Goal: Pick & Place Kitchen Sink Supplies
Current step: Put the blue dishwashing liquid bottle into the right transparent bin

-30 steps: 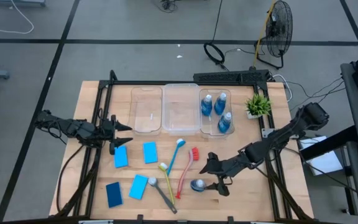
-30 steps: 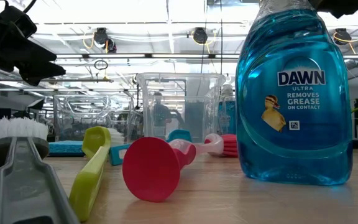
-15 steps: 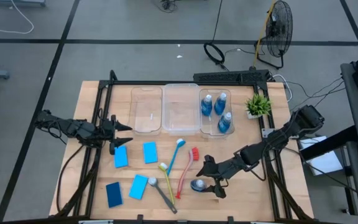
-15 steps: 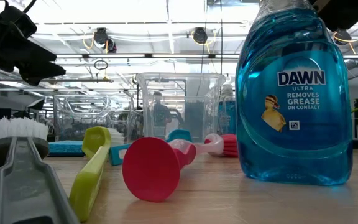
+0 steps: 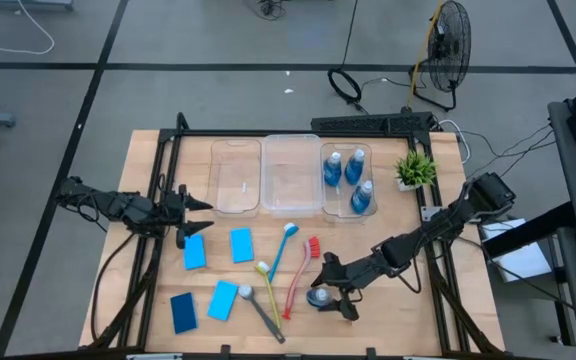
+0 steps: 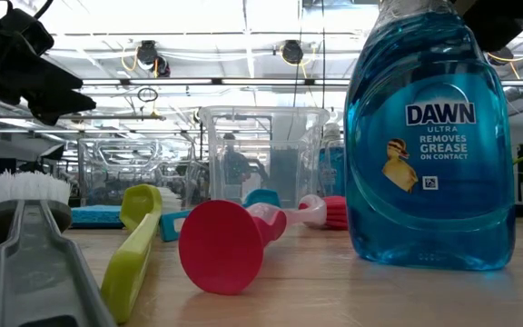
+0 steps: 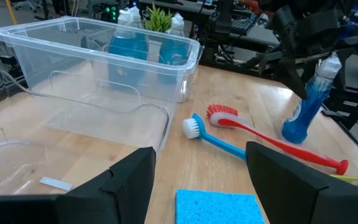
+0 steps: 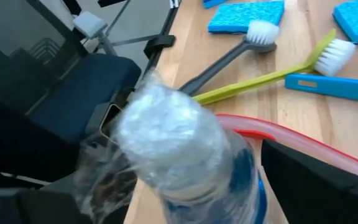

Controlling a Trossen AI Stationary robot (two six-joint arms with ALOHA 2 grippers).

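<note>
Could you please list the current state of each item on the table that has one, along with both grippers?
Loose dish soap bottle: upright on the table, cap wrapped in film.
Three bottles: standing in the right-hand bin.
Middle bin: empty.
Left bin: empty.
Four brushes: lying flat.
Left gripper: open, holding nothing.
Right gripper: around the loose bottle.

In the low view the bottle (image 6: 428,136) fills the right side, its cap cut off by the top edge, and it hides whatever stands behind it. The grey brush (image 6: 30,250) runs out of the bottom edge, so its handle end is unseen. In the right wrist view the bottle's wrapped cap (image 8: 166,146) sits blurred close to the lens, between the right tool's fingers. From above, the right tool (image 5: 330,288) overlaps the bottle, and its grip is too small to judge.
</note>
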